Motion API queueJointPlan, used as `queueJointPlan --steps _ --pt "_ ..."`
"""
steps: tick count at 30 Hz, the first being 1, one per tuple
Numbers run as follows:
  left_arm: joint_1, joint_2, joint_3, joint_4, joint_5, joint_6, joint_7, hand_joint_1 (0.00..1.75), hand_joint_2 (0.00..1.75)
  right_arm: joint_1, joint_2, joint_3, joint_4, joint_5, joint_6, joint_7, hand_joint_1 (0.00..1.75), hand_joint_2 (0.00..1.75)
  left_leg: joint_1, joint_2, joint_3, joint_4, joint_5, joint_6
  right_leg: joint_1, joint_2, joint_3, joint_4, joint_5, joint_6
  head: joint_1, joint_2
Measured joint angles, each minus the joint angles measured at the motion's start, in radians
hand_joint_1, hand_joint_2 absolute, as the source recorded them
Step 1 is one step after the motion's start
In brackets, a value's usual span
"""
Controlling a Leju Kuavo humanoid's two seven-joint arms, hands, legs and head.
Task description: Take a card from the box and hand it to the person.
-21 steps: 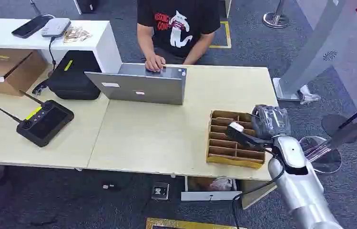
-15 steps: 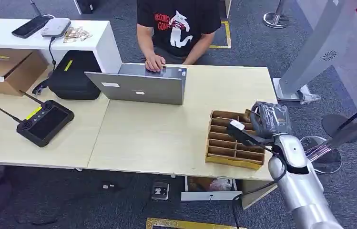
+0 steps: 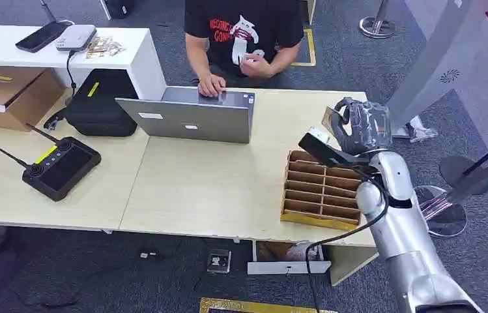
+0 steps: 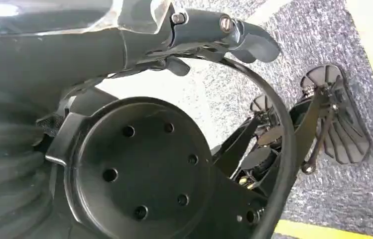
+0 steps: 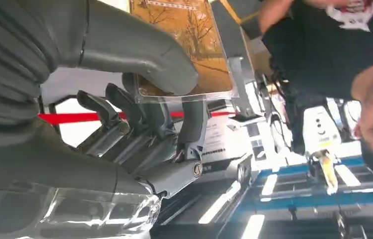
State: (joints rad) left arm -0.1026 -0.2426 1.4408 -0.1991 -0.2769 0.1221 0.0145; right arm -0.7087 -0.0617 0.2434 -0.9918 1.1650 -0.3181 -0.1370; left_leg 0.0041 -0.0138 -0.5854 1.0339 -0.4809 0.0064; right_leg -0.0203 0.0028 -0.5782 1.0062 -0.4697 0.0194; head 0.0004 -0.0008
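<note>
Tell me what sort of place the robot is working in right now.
Probably an office or lab test area: light wooden desks on grey carpet, a person working at a laptop, and a handheld controller with antennas. Stanchion bases and yellow floor tape suggest a marked-off demo zone.

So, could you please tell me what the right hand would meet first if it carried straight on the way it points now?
Probably the person: the right hand, holding the card above the table, points toward them with nothing visible between, though depth is unclear.
</note>
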Motion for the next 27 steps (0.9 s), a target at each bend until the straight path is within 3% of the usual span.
queueJointPlan --steps 5,11,27 --pt "-0.003 0.0 0.0 0.0 0.001 0.018 0.0 0.0 0.0 -0.104 0.069 0.028 0.07 -0.024 0.012 -0.013 1.75 1.75 0.0 0.0 0.0 0.0 0.001 -0.001 0.001 0.0 -0.001 0.0 0.001 -0.001 0.0 0.0" --pt "-0.005 0.0 0.0 0.0 0.003 0.024 0.0 0.0 0.0 -0.171 0.127 0.052 0.145 -0.069 -0.022 -0.027 1.75 1.75 0.001 -0.001 0.0 0.0 0.001 -0.001 0.001 -0.001 -0.001 0.001 0.001 -0.001 0.0 0.0" --pt "-0.006 0.005 0.0 0.0 0.007 -0.002 0.012 0.0 0.0 -0.186 0.148 0.069 0.191 -0.081 -0.037 -0.026 1.75 1.75 0.001 0.0 0.001 0.0 0.001 -0.001 0.001 0.0 -0.001 0.0 0.001 -0.001 0.0 0.0"
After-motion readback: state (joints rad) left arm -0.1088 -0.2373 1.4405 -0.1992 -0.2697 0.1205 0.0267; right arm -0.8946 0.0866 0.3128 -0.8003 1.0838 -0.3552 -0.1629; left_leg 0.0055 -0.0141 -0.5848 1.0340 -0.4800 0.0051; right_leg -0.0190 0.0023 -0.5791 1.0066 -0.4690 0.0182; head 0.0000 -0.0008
